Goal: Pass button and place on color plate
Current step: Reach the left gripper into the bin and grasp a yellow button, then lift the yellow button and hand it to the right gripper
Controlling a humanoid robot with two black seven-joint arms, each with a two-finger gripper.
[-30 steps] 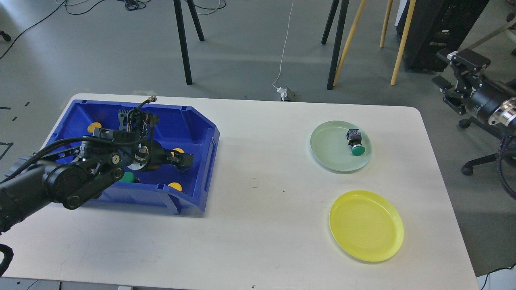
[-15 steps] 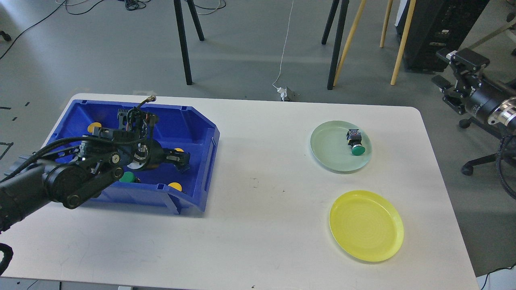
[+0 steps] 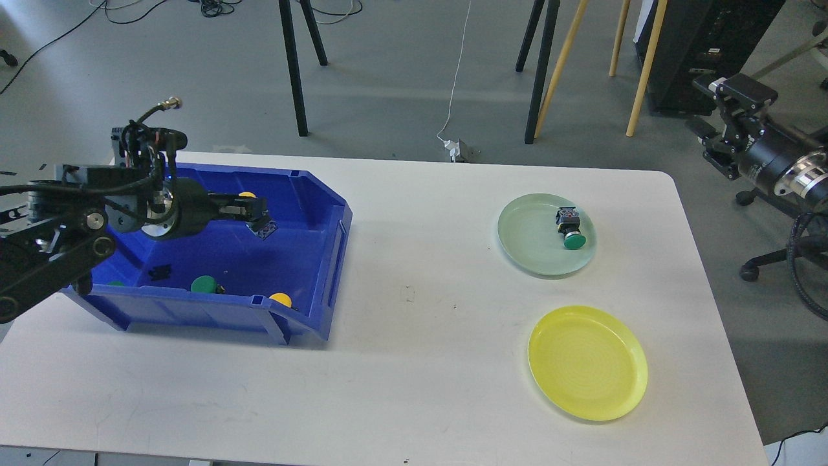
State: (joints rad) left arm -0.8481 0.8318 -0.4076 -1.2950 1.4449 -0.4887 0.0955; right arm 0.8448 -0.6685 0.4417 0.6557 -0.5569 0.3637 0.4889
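Yellow button (image 3: 248, 195) sits pinched in the left jaws (image 3: 253, 213) above the blue bin (image 3: 317, 213); right jaws open.

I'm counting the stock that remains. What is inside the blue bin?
Loose in the blue bin: a green button, a yellow button at the front wall, a small black part. The left gripper hangs above, gripping a yellow button; the arm hides the bin's left end.

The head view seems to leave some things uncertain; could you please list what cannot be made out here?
- Yellow button: mostly hidden by the left gripper holding it over the blue bin.
- Dark item on the bin floor: too small to identify.
- Bin's left end: covered by the left arm.
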